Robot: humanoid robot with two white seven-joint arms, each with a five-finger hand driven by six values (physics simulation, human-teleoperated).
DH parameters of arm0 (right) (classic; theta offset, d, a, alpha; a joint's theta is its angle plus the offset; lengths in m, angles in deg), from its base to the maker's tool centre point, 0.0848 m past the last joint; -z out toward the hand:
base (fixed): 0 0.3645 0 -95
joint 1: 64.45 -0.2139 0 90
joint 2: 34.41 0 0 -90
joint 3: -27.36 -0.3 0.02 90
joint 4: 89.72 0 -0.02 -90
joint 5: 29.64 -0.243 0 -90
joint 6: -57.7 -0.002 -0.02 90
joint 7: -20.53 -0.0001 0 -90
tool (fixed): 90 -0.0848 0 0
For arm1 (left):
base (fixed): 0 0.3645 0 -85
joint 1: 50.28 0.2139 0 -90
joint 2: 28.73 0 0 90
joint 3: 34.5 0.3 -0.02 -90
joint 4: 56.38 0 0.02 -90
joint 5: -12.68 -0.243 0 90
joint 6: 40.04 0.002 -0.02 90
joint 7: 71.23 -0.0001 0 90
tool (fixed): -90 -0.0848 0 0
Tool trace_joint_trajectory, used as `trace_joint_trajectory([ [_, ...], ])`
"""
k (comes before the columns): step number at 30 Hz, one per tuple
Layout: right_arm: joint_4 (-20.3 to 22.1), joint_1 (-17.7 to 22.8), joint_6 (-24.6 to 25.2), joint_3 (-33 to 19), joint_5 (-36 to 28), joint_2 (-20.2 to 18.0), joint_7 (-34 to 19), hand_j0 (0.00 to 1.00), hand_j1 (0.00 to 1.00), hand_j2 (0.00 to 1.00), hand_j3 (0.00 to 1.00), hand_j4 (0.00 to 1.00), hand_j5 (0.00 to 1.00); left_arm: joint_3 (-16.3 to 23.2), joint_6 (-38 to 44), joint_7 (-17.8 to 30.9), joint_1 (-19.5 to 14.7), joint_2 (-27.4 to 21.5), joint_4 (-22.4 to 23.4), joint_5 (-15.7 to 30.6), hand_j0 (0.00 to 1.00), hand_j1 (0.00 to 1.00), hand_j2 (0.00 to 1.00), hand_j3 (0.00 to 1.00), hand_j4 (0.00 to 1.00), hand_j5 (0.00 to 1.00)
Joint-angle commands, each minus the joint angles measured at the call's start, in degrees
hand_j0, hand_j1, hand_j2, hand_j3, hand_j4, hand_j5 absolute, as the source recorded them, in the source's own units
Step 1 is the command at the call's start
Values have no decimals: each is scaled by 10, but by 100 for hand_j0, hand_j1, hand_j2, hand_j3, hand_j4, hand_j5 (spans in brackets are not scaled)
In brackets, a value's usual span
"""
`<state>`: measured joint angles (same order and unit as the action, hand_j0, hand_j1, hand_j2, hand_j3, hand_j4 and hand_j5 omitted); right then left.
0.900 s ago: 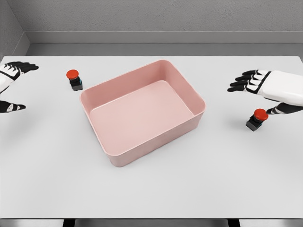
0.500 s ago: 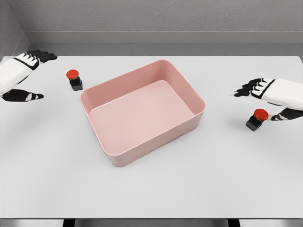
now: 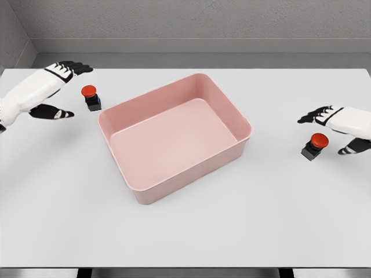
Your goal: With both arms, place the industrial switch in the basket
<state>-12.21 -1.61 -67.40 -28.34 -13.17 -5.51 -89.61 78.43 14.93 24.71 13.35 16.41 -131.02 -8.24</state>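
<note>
No text, label, brand, number or sign can be read anywhere in the head view; the pink basket (image 3: 174, 138) shows plain walls; the two red-capped industrial switches (image 3: 90, 97) (image 3: 315, 145) bear no legible marking; the white table (image 3: 185, 231) carries no print.

We're looking at a bare simulated test cell: a plain white counter (image 3: 185, 231) against grey textured walls (image 3: 197, 20), nothing homely anywhere in our view.

Matt pink plastic-looking basket (image 3: 242, 139) — smooth white table (image 3: 185, 231) — glossy red-capped switches (image 3: 90, 97).
</note>
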Motion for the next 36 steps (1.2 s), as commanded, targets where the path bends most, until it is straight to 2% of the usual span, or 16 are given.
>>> trace_joint_trajectory([
  [1,-24,0,1,1,3,15,0,100,100,100,100,100,100,10,0,9,-4,11,19,2,100,100,100,100,100,100],
  [6,-38,-2,1,-2,9,27,1,100,100,100,100,100,100,20,0,9,-20,18,49,2,100,100,100,100,100,100],
  [8,-45,-2,1,-1,19,47,0,100,100,100,100,100,100,22,0,10,-28,27,67,1,100,100,100,100,100,100],
  [15,-38,0,1,0,19,50,0,99,99,99,99,99,99,50,0,19,-69,54,121,1,100,100,100,100,100,100],
  [19,-32,2,1,0,19,50,0,90,90,90,90,90,90,70,0,21,-101,78,183,-12,100,100,100,100,100,100],
  [26,-25,3,1,1,24,49,0,75,75,75,75,75,75,71,0,22,-108,86,198,-18,100,100,100,100,100,100],
  [32,-25,4,1,2,25,49,-7,70,70,70,70,70,70,77,0,22,-123,90,232,-18,100,100,100,100,100,100],
  [36,-25,4,1,2,28,48,-7,57,57,57,57,57,57,88,0,22,-141,101,260,-18,100,100,100,100,100,100],
])
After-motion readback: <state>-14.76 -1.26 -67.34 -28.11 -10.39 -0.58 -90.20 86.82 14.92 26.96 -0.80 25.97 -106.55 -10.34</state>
